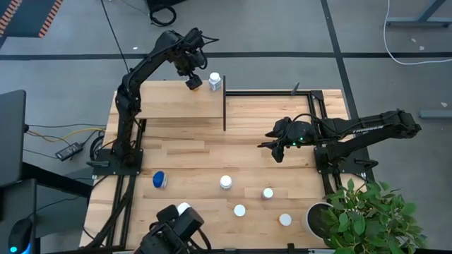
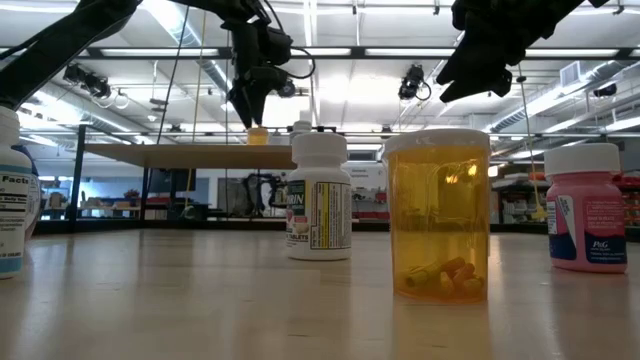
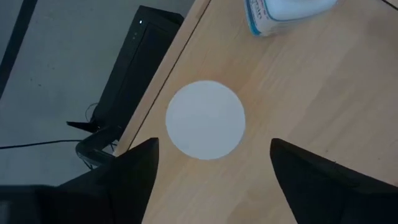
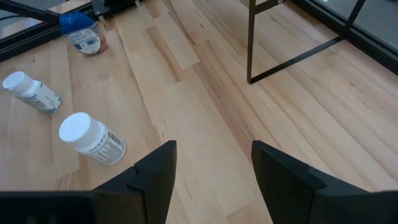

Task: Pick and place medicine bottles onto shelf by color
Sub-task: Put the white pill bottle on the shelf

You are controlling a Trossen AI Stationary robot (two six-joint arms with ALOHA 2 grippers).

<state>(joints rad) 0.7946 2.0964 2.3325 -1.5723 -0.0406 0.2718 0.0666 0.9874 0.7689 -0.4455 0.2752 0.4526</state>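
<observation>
Your left gripper [image 3: 211,163] hangs over the shelf [image 1: 166,102] with its fingers spread wide, and a white-capped bottle [image 3: 206,119] stands on the board between them; neither finger touches the cap. From the low view that bottle's body is orange. Just beside it on the shelf stands another white bottle [image 1: 215,82]. The left arm reaches up from its base at the counter's left edge and bends over the board's far end.

Your right gripper [image 4: 213,165] hovers above the bare counter [image 1: 191,159] near the middle, fingers parted and holding nothing, its arm stretched in from the right.

On the counter you have a blue-capped bottle [image 1: 159,179] to the left, and white-capped ones [image 1: 225,182] spread along the near side. In the low view, the nearest orange bottle [image 2: 437,215] shows capsules lying at its bottom.
</observation>
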